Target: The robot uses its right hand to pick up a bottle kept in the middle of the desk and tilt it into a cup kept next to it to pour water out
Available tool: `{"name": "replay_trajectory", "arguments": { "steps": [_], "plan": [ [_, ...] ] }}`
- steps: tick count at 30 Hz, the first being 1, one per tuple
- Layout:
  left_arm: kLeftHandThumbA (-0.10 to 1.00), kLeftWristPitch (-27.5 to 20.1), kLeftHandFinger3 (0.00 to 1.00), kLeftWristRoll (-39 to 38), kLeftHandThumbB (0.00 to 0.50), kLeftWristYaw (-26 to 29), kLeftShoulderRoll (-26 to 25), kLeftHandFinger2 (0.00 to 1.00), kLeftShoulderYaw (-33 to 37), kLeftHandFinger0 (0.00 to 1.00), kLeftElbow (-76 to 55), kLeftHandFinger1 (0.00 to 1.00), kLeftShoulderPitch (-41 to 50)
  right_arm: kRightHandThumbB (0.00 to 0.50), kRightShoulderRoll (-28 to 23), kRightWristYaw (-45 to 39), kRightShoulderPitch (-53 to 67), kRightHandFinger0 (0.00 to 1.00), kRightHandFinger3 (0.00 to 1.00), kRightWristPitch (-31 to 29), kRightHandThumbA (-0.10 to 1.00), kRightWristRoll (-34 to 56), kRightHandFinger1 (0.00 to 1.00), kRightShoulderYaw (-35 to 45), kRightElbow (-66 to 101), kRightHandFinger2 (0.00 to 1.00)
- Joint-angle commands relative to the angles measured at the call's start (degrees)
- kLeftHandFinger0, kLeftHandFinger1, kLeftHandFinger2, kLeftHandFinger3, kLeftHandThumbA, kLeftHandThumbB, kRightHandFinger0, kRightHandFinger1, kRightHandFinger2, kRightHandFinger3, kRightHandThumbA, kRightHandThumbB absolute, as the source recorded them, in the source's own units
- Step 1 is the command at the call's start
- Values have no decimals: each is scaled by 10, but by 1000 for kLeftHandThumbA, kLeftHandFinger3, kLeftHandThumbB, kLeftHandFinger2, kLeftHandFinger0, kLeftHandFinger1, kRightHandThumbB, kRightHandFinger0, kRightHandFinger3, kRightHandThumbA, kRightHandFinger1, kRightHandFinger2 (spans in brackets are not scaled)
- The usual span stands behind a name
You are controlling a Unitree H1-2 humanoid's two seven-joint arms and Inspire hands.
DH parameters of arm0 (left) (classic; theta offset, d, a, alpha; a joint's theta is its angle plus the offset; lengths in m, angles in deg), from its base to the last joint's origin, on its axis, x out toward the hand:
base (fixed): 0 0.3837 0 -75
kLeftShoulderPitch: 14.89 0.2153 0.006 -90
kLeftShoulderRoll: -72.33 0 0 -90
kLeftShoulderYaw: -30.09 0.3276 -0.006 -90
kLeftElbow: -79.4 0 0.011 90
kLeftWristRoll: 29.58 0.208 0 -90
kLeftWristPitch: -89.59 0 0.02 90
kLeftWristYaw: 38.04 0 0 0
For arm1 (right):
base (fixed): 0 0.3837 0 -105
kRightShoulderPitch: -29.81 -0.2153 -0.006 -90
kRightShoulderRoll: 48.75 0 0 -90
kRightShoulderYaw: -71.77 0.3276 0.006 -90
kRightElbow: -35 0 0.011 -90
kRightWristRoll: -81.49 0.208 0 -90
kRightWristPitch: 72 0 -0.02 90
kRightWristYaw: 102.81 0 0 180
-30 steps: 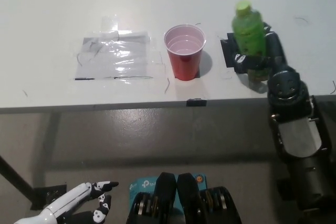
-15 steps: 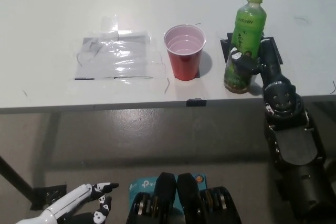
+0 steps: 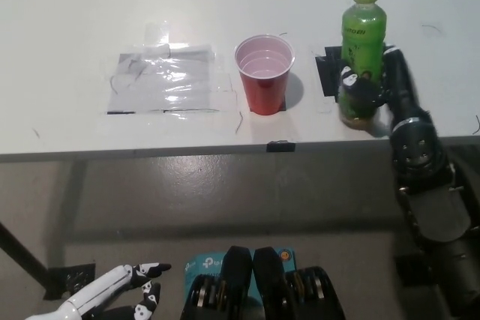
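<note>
Since half a second ago my bottle has shifted a little to the right and come upright again, its base down on or just above the desk, in front of the black tape mark. My right robot hand is wrapped around the bottle's lower half, fingers closed on it from the right side, which leaves the capped neck free to tip toward the cup. The red cup stands open just to the bottle's left, near but apart; I cannot tell whether anything is in it. The bottle is green through its whole height, the cap on. My white left robot hand rests low below the desk edge, fingers apart, holding nothing.
</note>
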Motion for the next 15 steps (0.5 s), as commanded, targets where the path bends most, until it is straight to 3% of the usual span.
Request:
{"name": "replay_trajectory", "arguments": {
  "steps": [1, 8, 11, 15],
  "plan": [
    [1000, 2, 1000, 1, 327, -11, -15, 1000, -5, 1000, -13, 1000, -8, 20, -57, 6, -44, 0, 205, -66, -100, -79, 0, -52, 22, 0],
    [1000, 10, 1000, 2, 330, -13, -17, 1000, -4, 1000, -13, 1000, -6, 3, -113, 3, -65, 0, 271, -65, -100, -139, 0, -125, 22, 29],
    [1000, 5, 1000, 1, 330, -17, -18, 1000, -3, 1000, -10, 1000, -6, 53, -131, 17, -81, 0, 343, -95, -100, -178, 0, -164, 8, 2],
    [1000, 7, 1000, 0, 338, -16, -16, 1000, -3, 1000, -11, 1000, -7, 41, -139, 10, -101, 0, 404, -108, -100, -211, 0, -205, 2, 18]
  ]
}}
